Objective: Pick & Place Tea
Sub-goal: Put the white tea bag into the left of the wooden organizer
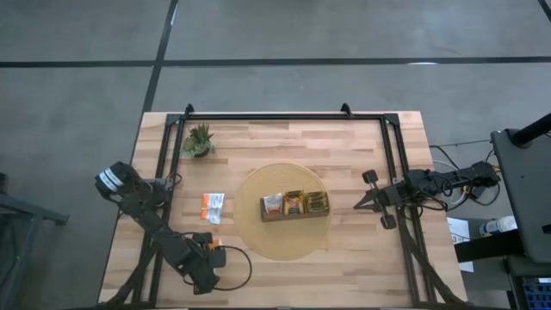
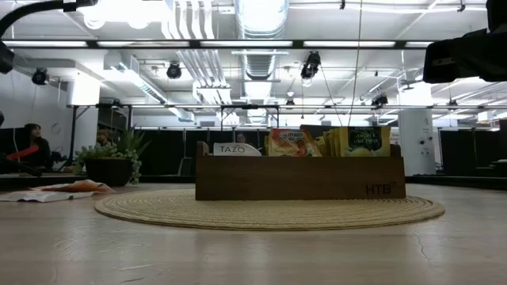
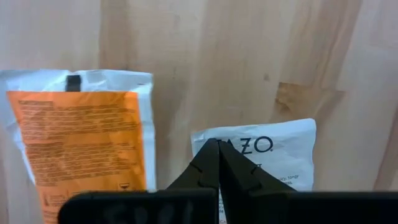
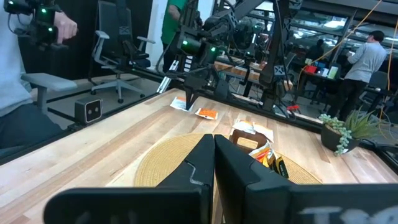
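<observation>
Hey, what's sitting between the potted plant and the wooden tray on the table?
Nothing stands there. The high view shows bare tabletop and mat edge between the plant and the tray.

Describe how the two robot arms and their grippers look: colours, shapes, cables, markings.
Both arms are dark, built of jointed segments. The left arm has a white-striped band near its base, and a black cable loops beside its gripper. The left gripper's fingers are black, tapering to a wedge. The right arm trails thin cables at its base; the right gripper is black and forked.
</observation>
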Available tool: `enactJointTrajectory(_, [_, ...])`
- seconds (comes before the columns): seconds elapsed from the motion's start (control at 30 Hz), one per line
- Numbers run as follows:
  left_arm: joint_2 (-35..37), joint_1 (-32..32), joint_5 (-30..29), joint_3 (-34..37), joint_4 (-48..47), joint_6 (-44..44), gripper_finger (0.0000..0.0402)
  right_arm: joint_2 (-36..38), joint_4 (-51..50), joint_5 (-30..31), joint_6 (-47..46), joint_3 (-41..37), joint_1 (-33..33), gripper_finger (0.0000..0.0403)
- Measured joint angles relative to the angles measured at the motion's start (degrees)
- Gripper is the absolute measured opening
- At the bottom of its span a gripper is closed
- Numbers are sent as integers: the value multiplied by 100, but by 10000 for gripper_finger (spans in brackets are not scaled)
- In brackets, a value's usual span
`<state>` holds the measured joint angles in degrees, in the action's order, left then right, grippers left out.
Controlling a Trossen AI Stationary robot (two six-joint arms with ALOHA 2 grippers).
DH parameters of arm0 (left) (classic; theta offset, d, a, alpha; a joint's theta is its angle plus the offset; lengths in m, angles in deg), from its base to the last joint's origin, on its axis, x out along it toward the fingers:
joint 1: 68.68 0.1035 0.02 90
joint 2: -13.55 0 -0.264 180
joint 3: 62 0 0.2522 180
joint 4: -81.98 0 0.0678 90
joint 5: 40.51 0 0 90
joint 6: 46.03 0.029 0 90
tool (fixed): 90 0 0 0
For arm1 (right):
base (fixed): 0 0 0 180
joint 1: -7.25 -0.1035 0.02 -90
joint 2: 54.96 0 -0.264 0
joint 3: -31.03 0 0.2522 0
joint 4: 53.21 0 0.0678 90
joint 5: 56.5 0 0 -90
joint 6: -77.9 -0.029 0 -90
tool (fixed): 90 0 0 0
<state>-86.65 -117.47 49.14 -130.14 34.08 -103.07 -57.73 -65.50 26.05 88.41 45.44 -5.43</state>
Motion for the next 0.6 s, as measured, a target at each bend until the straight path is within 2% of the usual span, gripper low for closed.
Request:
enactJointTrajectory(0.4, [-37, -9, 80, -1227, -1247, 365, 0, 0, 0, 0, 0, 0, -1, 9])
enactJointTrajectory(0.6, [-23, -9, 48, -1495, -1503, 399, 0, 0, 0, 0, 0, 0, -1, 9])
